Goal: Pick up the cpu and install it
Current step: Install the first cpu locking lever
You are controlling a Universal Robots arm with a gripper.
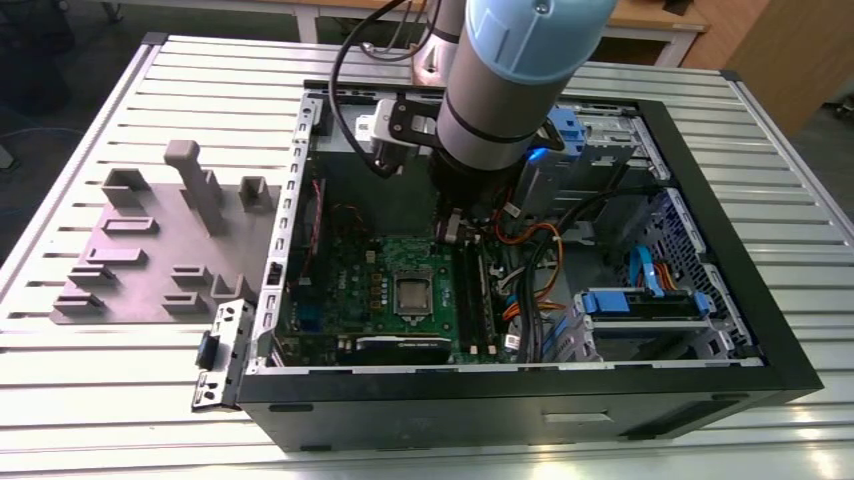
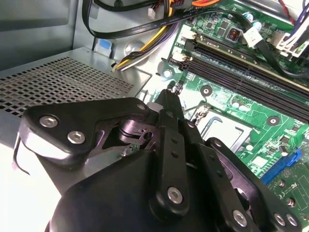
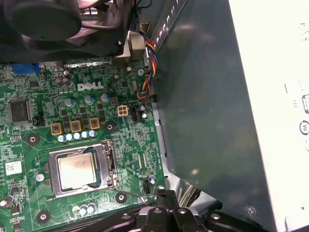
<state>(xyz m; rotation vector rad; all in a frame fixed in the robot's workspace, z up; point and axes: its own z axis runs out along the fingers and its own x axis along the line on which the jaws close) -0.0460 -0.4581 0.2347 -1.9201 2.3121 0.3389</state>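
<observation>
Cpu (image 3: 77,166) lay flat in the socket (image 3: 81,168) on the motherboard (image 3: 29,121), lid uppermost. Gripper (image 2: 172,93) hung over the board beside the socket; fingertips looked pinched together, holding nothing visible.

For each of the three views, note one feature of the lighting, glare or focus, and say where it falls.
Exterior view: even light, and the arm looms large and soft close to the camera. Second wrist view: the gripper is dark against a washed-out white patch at the picture's edge. First wrist view: the cpu in its socket is sharp, while the grey metal box is bleached by glare.
</observation>
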